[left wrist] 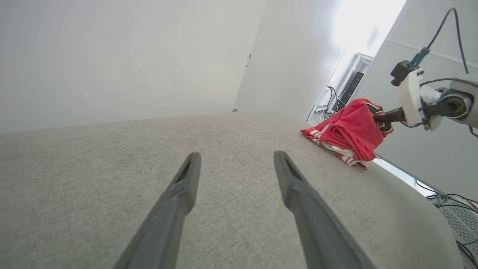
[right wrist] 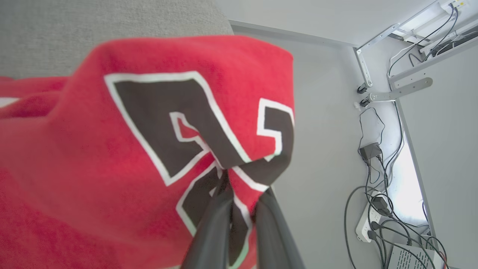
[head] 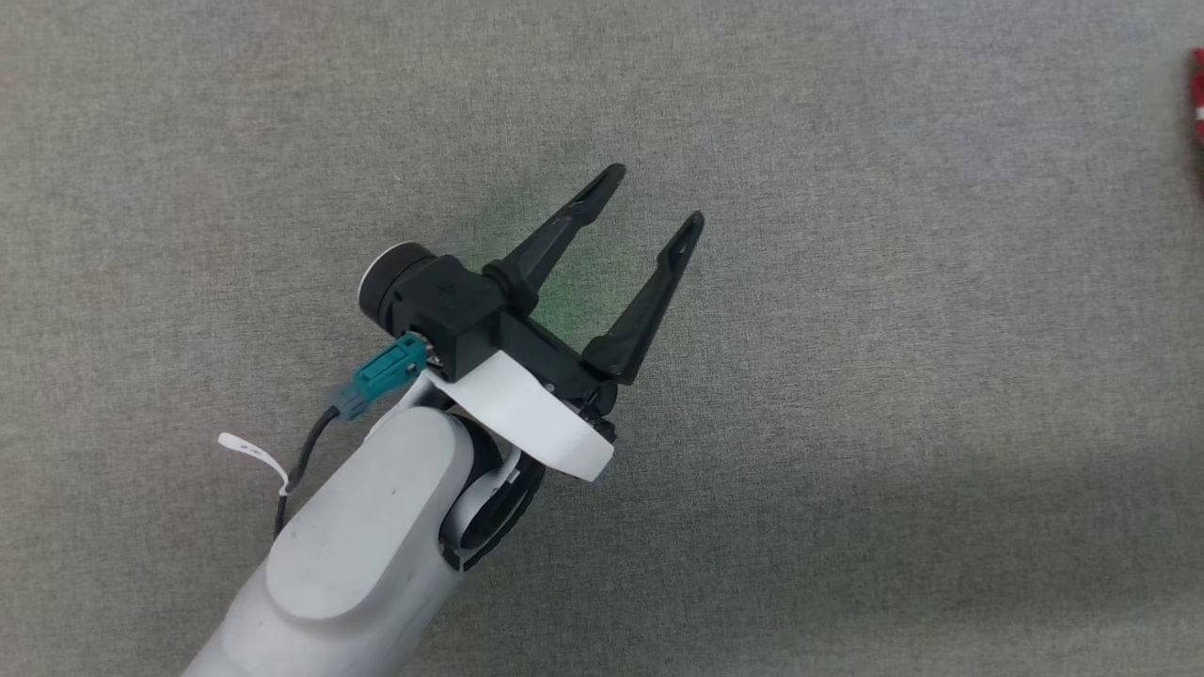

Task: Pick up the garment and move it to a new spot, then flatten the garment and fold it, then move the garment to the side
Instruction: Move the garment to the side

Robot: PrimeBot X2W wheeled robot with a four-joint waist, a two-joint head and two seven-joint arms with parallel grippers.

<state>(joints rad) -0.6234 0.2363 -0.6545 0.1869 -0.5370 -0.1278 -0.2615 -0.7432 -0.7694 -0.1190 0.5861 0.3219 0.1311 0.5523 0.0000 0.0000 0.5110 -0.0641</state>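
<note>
The garment is a bunched red jersey with striped trim, lying near the far right edge of the grey table. A sliver of the garment shows at the head view's right border. My right gripper is shut on the garment, pinching fabric by the black, white-outlined lettering and lifting that part. In the left wrist view the right gripper reaches into the cloth from the right. My left gripper hovers open over bare table, far left of the garment; its fingers are spread with nothing between them.
The grey fabric-covered table spreads all around the left arm. Beyond the table's right edge are white walls, a metal frame, a power strip and loose cables.
</note>
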